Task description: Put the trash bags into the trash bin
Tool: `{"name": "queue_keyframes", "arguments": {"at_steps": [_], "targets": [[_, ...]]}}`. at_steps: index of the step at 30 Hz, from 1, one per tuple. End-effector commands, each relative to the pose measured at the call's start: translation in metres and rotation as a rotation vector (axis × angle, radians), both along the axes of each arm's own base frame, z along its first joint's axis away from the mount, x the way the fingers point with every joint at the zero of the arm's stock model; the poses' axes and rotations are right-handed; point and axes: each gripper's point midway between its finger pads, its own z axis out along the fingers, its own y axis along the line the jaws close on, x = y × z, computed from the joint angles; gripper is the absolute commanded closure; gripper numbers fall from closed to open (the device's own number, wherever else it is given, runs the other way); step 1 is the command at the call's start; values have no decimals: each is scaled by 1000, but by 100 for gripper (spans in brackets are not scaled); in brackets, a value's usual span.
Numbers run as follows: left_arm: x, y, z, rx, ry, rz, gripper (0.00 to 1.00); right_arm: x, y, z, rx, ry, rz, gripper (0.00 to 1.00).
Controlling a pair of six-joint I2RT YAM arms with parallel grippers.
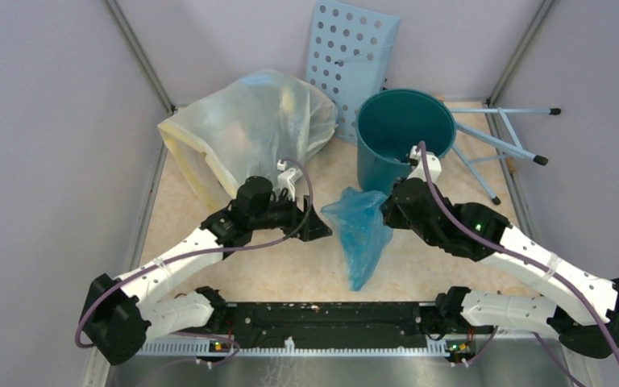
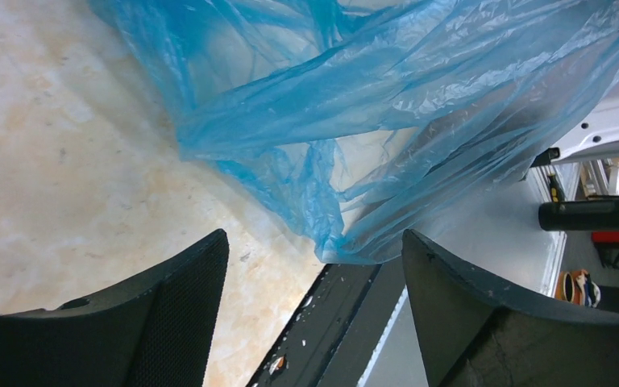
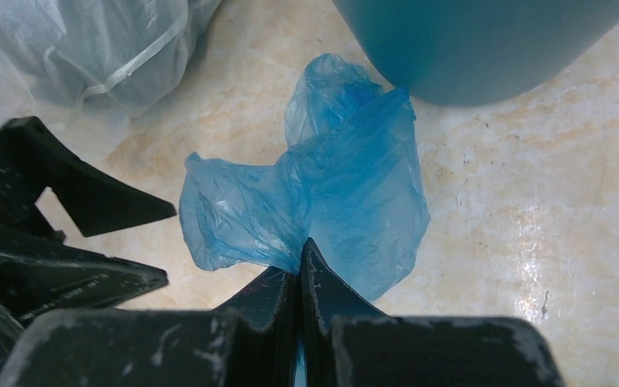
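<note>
The right gripper point(image 3: 300, 256) is clamped on the trash bag point(image 3: 346, 185): in its wrist view the two black fingers press flat together with a fold of the thin blue plastic pinched between them. The bag is outside the trash bin point(image 1: 375, 165), on the bin's near side, bunched where it is held and spreading down onto the table point(image 1: 290, 270). Its long tail trails away from the bin toward the arm bases. One crumpled lobe lies close against the foot of the bin's wall; whether it touches cannot be told.

The bin stands upright with its mouth open upward. The right gripper sits just beside the bin's near wall, below the rim.

The left gripper point(image 2: 314, 242) is on the near left of the bin, just beside the bag, with its fingers spread wide and nothing clamped between them; the bag's crinkled edge hangs just beyond the fingertips.

To the left of the bin lies a large whitish bag point(image 1: 250, 129). A pale-blue perforated panel point(image 1: 351, 56) leans behind the bin, and a thin pale-blue frame point(image 1: 500, 141) lies to the bin's right
</note>
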Motion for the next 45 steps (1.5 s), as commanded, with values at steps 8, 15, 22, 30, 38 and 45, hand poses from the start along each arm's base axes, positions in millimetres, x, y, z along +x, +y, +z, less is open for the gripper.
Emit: {"name": "queue_keyframes", "arguments": {"at_steps": [8,15,22,30,38,45], "targets": [[9,-25,-7,-90,-94,82,16,3,-5,47,244,-86,-68,100],[32,-38,1,-135,-188,103,9,0,-4,44,250,-70,-62,100],[79,-46,49,-59,-377,165,54,-5,-13,34,218,-58,-58,100],[73,-52,70,147,-281,18,100,-9,-31,48,2,-251,147,32],[48,-65,66,123,-154,-113,100,-3,12,74,-133,-346,424,16],[45,-62,80,148,-158,-141,100,17,18,72,-308,-362,457,12]]}}
